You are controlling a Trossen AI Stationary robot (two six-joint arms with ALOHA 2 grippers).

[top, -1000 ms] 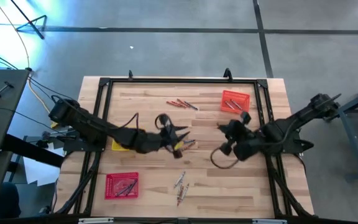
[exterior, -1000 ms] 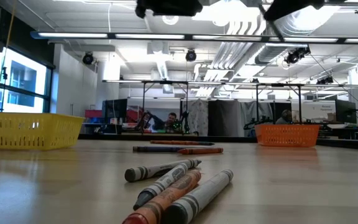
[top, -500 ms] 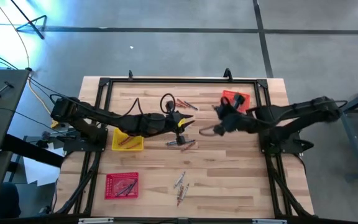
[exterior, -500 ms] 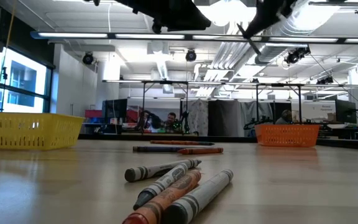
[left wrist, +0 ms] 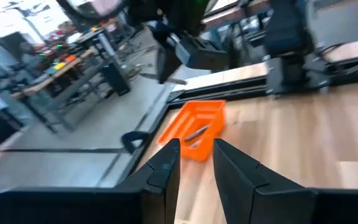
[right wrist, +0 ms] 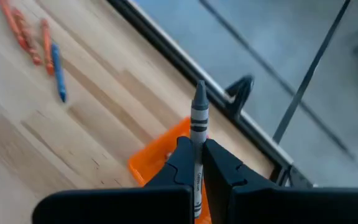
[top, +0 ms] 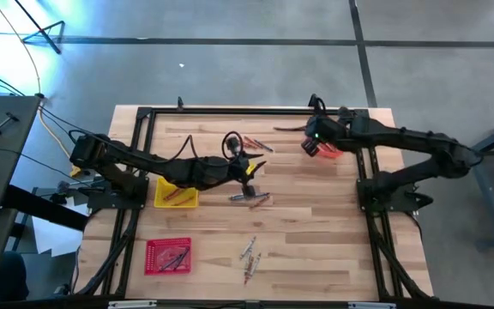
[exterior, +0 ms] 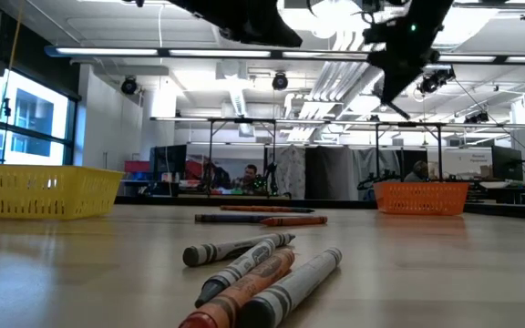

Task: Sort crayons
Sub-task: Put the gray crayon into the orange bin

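One grey crayon (right wrist: 197, 121) clamped in my right gripper (right wrist: 195, 163), over the orange tray (top: 326, 146).

From above, my right arm reaches to the table's (top: 316, 223) far right corner, while my left gripper (top: 249, 182) hangs mid-table above a few loose crayons (top: 250, 198). At table height, more crayons (exterior: 258, 273) lie in front. My left wrist shows its fingers (left wrist: 166, 163) slightly apart, holding nothing. My right wrist shows the grey crayon pinched upright, orange and blue crayons (right wrist: 39, 46) lying close together.
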